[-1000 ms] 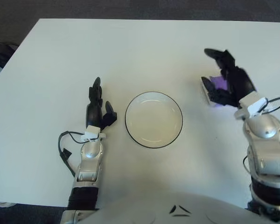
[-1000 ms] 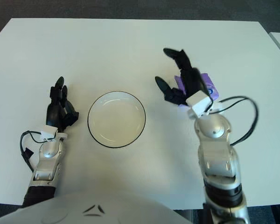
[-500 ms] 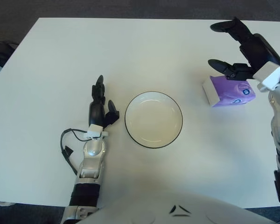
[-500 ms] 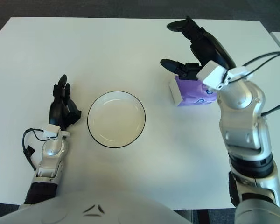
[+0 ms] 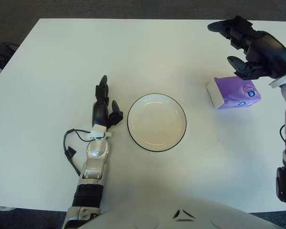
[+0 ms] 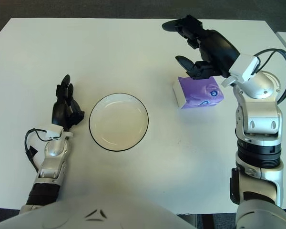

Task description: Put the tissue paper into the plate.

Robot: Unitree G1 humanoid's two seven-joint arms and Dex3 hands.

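Purple tissue paper pack [image 6: 199,92] lying flat on the white surface [image 6: 133,47], at about 3 o'clock from the plate [image 6: 118,121] and well apart from it, white end face turned toward the plate. Plate round, pale, dark-rimmed, holding nothing, sitting near the middle of the surface. Right robot hand [image 6: 200,45] raised above and just past the pack, toward 12 o'clock of it, dark fingers spread wide and clasping nothing; no contact with the pack visible. Left robot hand [image 6: 65,109] showing at 9 o'clock of the plate, just beside its rim, fingers loosely extended and holding nothing, idle. Probably a soft plastic-wrapped pack: light, squashy under pressure, wrapper likely a little slick, so apt to slide on the smooth surface if nudged from one side only. Not fragile, so a firm squeeze should do no harm beyond denting it. Best taken across the two long sides near the middle, thumb on one flank and fingers on the other, coming down from above; gripping by an end or a corner would likely let it pivot or droop. Task judged barely begun: pack not yet grasped, then a short carry toward 9 o'clock and a release over the plate's shallow well, low enough that the light pack does not bounce or tip over the rim.
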